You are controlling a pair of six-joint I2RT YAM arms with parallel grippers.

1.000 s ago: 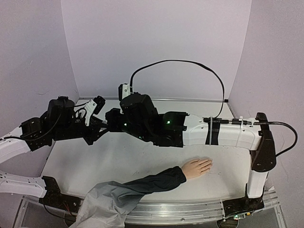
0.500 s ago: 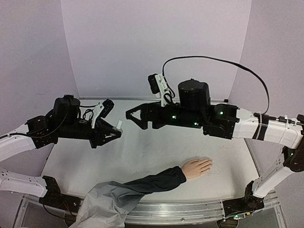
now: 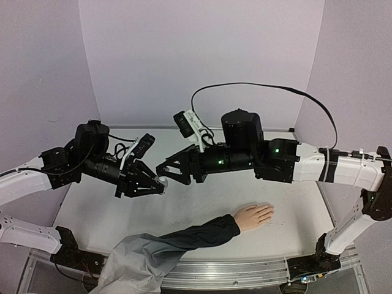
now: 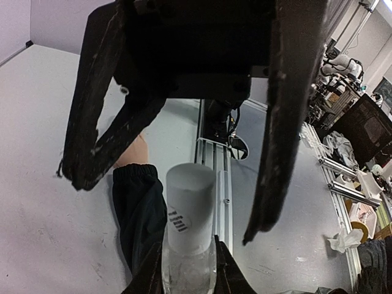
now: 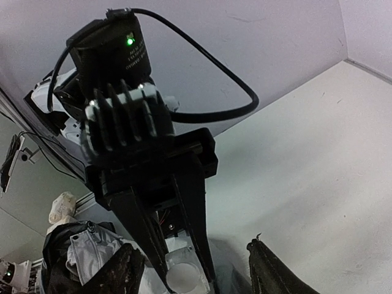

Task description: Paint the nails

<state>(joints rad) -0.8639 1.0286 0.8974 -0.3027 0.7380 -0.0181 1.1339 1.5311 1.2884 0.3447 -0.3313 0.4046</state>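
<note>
The pale mannequin hand [image 3: 253, 215] lies flat on the table in a dark navy sleeve [image 3: 190, 236]; its nails [image 3: 270, 211] are too small to make out. My left gripper [image 3: 158, 185] is shut on a small clear bottle with a frosted white cap [image 3: 163, 181], held above the table. In the left wrist view the gripper [image 4: 188, 262] holds the bottle [image 4: 188, 211] upright. My right gripper [image 3: 166, 174] is open, its fingers [image 4: 275, 153] on either side of the cap and apart from it. The right wrist view shows the right gripper [image 5: 192, 246] and the cap [image 5: 181, 280] between its fingers.
A grey garment [image 3: 131, 264] spills over the table's near edge [image 3: 245, 264] below the sleeve. Lilac walls close in the back and both sides. The right arm's black cable [image 3: 263, 89] loops above it.
My right arm drew back to the right, then came down-left so its open fingers straddle the bottle cap. My left gripper moved right and forward with the bottle.
</note>
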